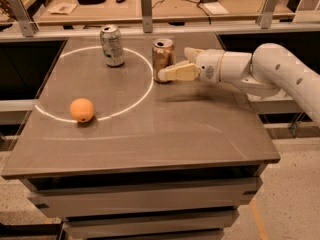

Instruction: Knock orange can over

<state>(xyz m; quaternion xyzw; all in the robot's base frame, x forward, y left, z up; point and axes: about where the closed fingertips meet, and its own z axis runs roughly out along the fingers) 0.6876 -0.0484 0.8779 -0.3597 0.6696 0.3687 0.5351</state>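
Gripper (175,65) reaches in from the right, fingers apart, one fingertip (167,75) in front of the orange can (162,54). Can stands upright.

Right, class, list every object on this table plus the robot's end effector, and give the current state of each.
orange can: upright, not knocked over.
silver-green can: upright, standing apart to the orange can's left.
orange fruit: resting alone near the front left, nothing touching it.
end effector: open, level with the orange can's lower half on its right side; whether it is touching the can is unclear.
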